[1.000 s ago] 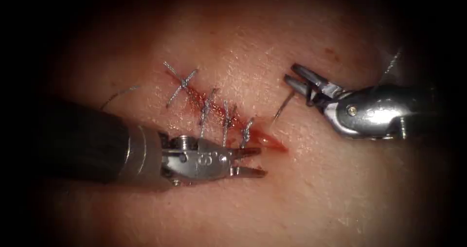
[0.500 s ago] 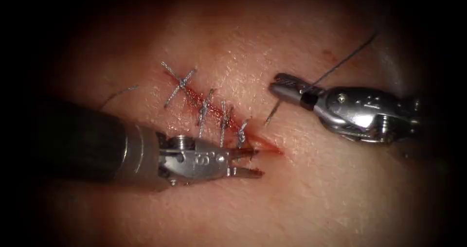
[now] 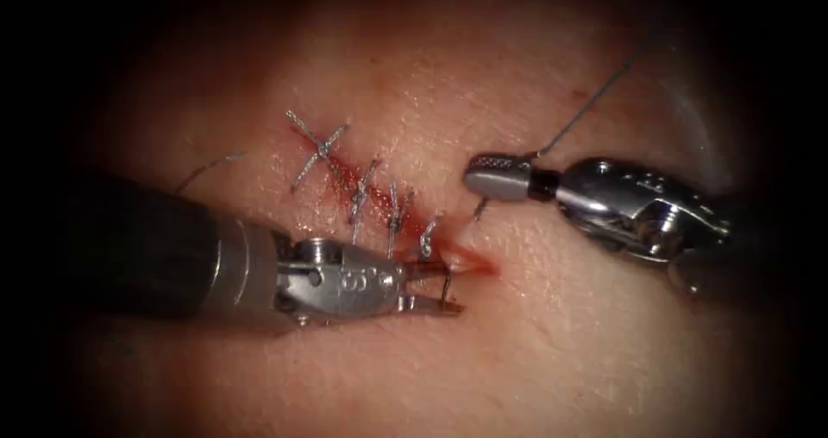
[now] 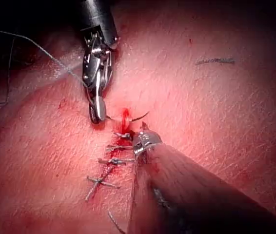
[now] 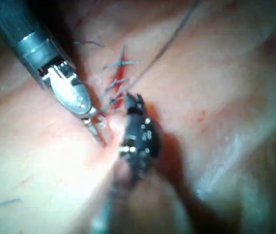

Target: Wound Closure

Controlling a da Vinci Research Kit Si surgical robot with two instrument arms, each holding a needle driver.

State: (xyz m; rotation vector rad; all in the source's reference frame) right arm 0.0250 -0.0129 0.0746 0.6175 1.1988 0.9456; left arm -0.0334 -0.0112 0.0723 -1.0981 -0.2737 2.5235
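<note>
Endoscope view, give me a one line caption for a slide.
Right end effector holds the needle in the tissue right of the cut; open left end effector waits opposite, beside four stitches.

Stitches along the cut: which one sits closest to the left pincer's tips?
The last stitch, at the cut's lower right end, just above the left pincer; the other three lie further up-left.

tissue [image 3: 535, 334] | cut [image 3: 379, 201] with 4 stitches [image 3: 358, 198] | red fluid [image 3: 470, 264] at cut's open end
</note>
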